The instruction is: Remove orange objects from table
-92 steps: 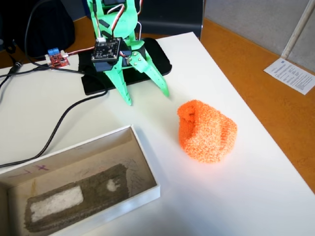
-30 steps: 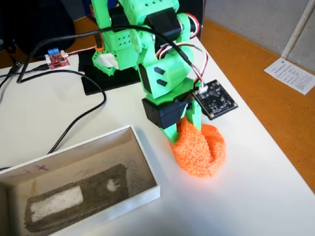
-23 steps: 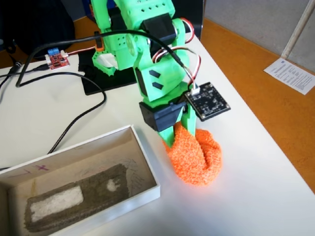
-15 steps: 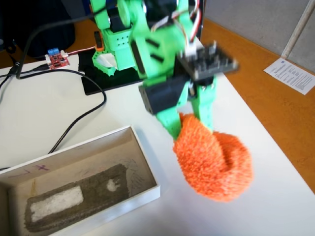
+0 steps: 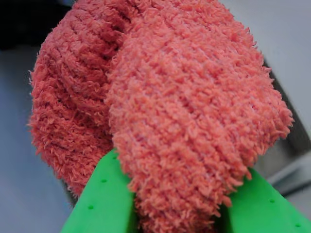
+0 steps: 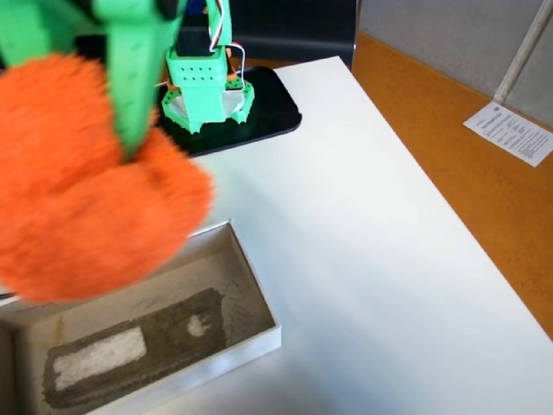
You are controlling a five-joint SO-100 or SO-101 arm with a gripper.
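Note:
The orange object (image 6: 82,186), a fuzzy knitted lump, hangs high in the air close to the fixed camera, blurred and large at the left. My green gripper (image 6: 130,130) is shut on it, one finger (image 6: 138,82) running down into the wool. In the wrist view the orange object (image 5: 165,97) fills the frame, squeezed between my two green fingers (image 5: 102,199) at the bottom; my gripper (image 5: 177,213) is buried in the wool. The white table (image 6: 371,225) lies below, with no other orange thing on it.
A shallow white cardboard box (image 6: 259,337) with a dark pad inside sits at the lower left, partly under the lifted lump. The arm's green base (image 6: 207,91) stands on a black plate (image 6: 272,112). An orange-brown surface (image 6: 458,147) with a paper (image 6: 510,131) lies beyond the table's right edge.
The orange lump was gripped on the table, then lifted and swung left toward the camera, over the box. The table spot where it lay is now bare.

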